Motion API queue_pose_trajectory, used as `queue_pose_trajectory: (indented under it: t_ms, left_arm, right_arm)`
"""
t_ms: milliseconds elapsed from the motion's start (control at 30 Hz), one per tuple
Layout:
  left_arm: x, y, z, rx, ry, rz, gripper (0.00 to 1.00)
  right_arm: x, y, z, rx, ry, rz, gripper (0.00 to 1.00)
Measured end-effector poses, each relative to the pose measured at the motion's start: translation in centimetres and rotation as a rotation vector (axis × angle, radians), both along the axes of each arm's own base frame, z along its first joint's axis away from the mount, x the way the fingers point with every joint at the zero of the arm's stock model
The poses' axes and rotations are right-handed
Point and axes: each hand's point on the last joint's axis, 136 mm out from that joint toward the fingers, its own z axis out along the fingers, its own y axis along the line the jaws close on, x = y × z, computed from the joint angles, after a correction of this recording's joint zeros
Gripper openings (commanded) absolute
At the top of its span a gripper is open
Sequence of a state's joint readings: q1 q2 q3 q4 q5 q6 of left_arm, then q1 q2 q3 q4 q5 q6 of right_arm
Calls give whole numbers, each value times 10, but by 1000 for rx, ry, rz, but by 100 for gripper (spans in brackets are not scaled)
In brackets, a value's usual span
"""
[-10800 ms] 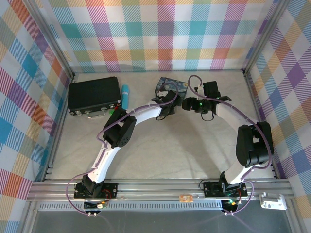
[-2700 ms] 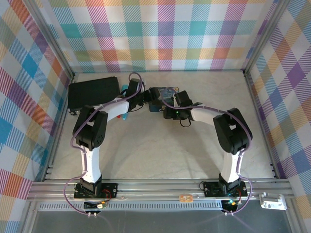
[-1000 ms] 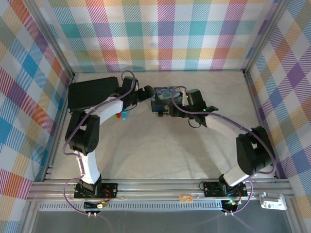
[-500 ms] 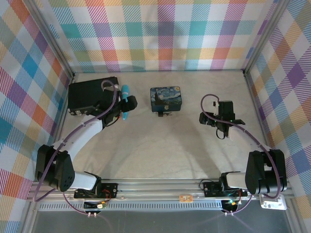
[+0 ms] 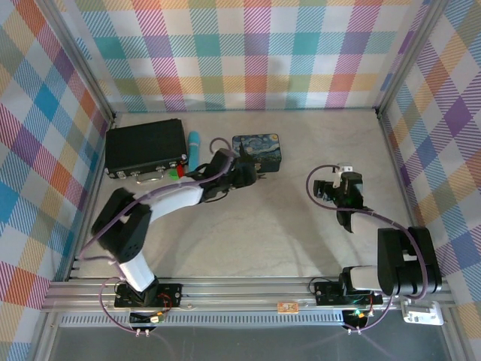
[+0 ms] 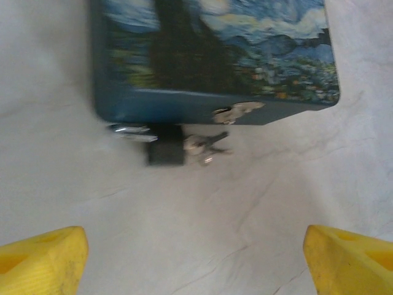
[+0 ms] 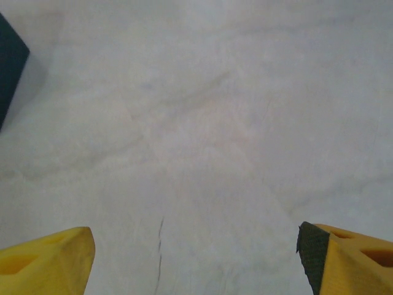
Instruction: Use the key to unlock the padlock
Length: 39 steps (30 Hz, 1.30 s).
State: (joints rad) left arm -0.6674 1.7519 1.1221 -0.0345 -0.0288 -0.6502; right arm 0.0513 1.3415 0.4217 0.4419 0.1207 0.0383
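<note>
The left gripper (image 6: 196, 258) hung wide open (empty) before the padlock (image 6: 164, 152); a clumsy close could knock the key (image 6: 206, 145) askew

One table (image 5: 285, 233) carries one small dark padlock (image 6: 164, 152), one tiny key (image 6: 206, 145), one painted box (image 5: 257, 153), one black case (image 5: 145, 147) and one light-blue cylinder (image 5: 195, 148). There are two robot arms: one left arm (image 5: 169, 200), one right arm (image 5: 402, 263).
</note>
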Motion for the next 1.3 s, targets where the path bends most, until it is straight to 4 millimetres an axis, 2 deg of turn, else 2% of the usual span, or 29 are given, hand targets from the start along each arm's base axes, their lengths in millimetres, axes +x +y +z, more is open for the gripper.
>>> queue_pose_trajectory:
  t_ms: [67, 167, 367, 533, 667, 833, 933, 1033, 1167, 1300]
  left_arm:
    - [10, -17, -8, -22, 11, 1, 90]
    - [24, -33, -14, -40, 16, 6, 90]
    - [58, -54, 1, -51, -47, 6, 91]
    - [87, -59, 9, -53, -100, 13, 91]
    - [106, -51, -2, -36, -103, 30, 91]
    - [117, -42, -10, 1, -110, 23, 91]
    - [119, -39, -9, 26, -121, 7, 92]
    - [111, -31, -9, 68, -123, -18, 93]
    - [82, 2, 6, 155, -132, -25, 94]
    - [53, 45, 42, 234, -196, 10, 95]
  right_arm:
    - [5, -1, 3, -2, -19, -1, 89]
    - [9, 0, 7, -1, -15, -1, 90]
    - [2, -5, 17, -3, -17, -27, 93]
    - [-2, -7, 21, -7, -32, -36, 94]
    - [2, -3, 16, 5, -31, -14, 97]
    - [13, -1, 3, 1, -27, -4, 99]
    - [25, -3, -6, 8, -15, -3, 99]
    - [30, -4, -7, 14, -30, 0, 99]
    - [30, -3, -1, 18, -108, 3, 99]
    - [26, -4, -6, 18, -110, 2, 99]
